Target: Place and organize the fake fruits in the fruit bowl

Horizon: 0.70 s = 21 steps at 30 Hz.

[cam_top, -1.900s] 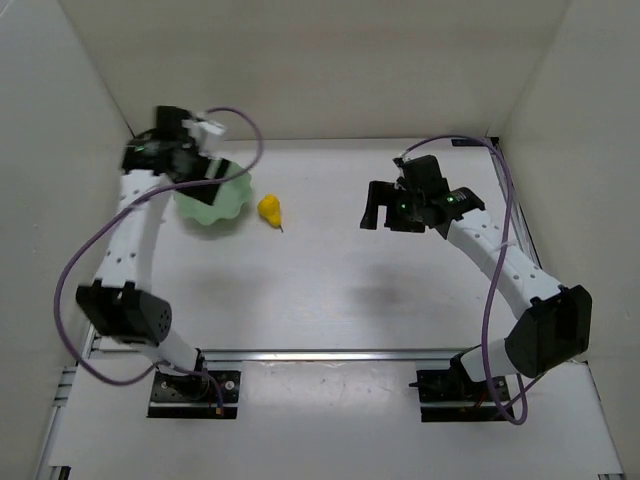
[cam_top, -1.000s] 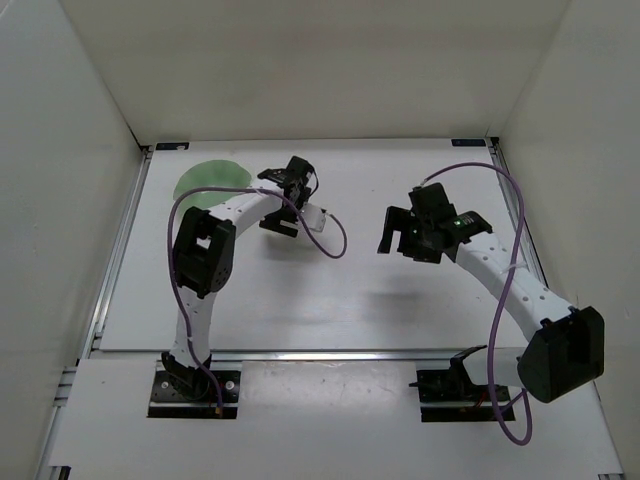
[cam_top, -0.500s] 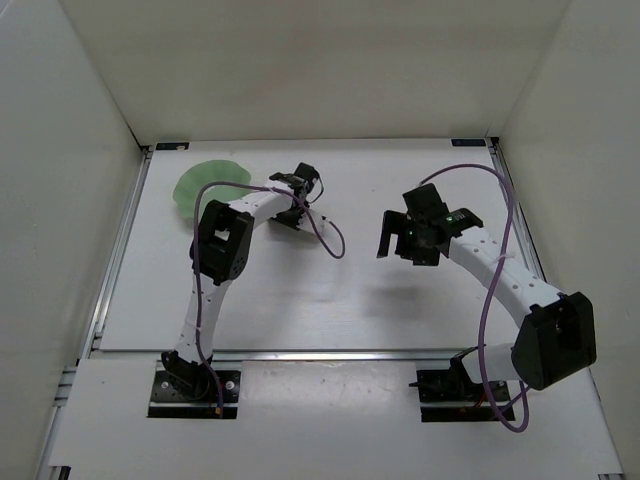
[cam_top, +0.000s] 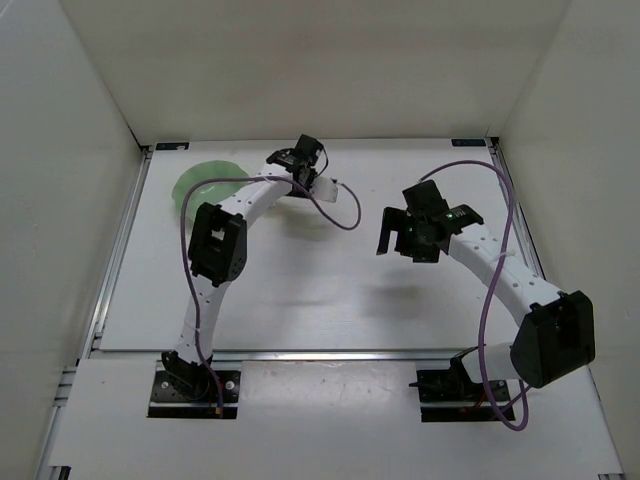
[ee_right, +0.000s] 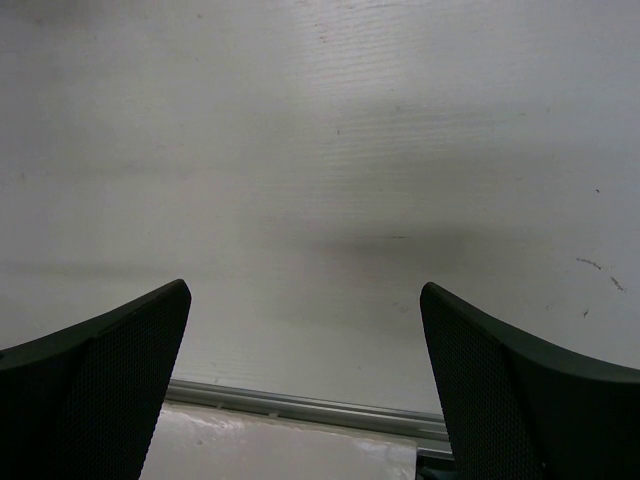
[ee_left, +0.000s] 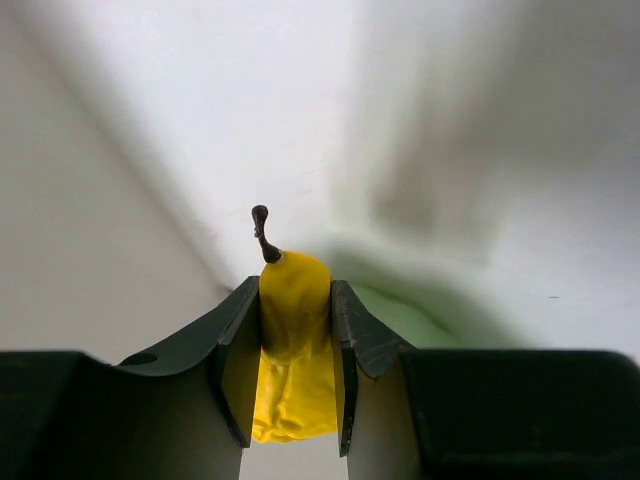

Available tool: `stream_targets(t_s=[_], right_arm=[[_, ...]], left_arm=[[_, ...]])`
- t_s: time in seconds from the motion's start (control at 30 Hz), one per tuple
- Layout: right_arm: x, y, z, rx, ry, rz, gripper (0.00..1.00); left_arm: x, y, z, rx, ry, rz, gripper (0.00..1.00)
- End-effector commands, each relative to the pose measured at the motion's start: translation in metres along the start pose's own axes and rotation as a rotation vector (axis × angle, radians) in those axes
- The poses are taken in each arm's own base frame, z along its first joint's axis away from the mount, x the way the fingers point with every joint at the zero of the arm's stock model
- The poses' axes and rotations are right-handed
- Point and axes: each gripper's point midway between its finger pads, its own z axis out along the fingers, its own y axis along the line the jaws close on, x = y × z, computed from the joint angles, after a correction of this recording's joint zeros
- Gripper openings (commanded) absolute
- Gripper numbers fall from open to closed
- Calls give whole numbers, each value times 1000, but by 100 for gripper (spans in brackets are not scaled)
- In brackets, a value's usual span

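Note:
In the left wrist view my left gripper point(ee_left: 295, 300) is shut on the fake fruit point(ee_left: 293, 350), a small yellow pear whose dark stem points away from the jaws. The fruit bowl point(ee_left: 405, 312) shows just beyond it as a blurred pale green patch. From above, the left gripper point(cam_top: 290, 162) hangs at the back of the table, right of the mint-green fruit bowl point(cam_top: 205, 185); the pear is hidden there. My right gripper point(cam_top: 392, 235) hovers over the right half of the table. Its fingers point(ee_right: 100, 380) stand wide open with nothing between them.
White walls close in the table at the back and both sides. A metal rail point(ee_right: 300, 405) runs along the table's near edge. A purple cable point(cam_top: 335, 210) loops beside the left wrist.
The left gripper has closed on the pear and carried it up and toward the back, nearer the bowl's right side. The right arm has barely moved.

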Motion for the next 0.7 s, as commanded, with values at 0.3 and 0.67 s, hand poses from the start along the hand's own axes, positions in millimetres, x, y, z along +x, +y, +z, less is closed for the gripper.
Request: stream_targets(t_s=[0.3, 0.67], right_arm=[[-14, 9, -11, -29, -46, -14, 100], [3, -2, -13, -24, -55, 6, 100]], left_arm=[[79, 95, -152, -375, -116, -505, 10], [149, 70, -83, -254, -116, -792, 10]])
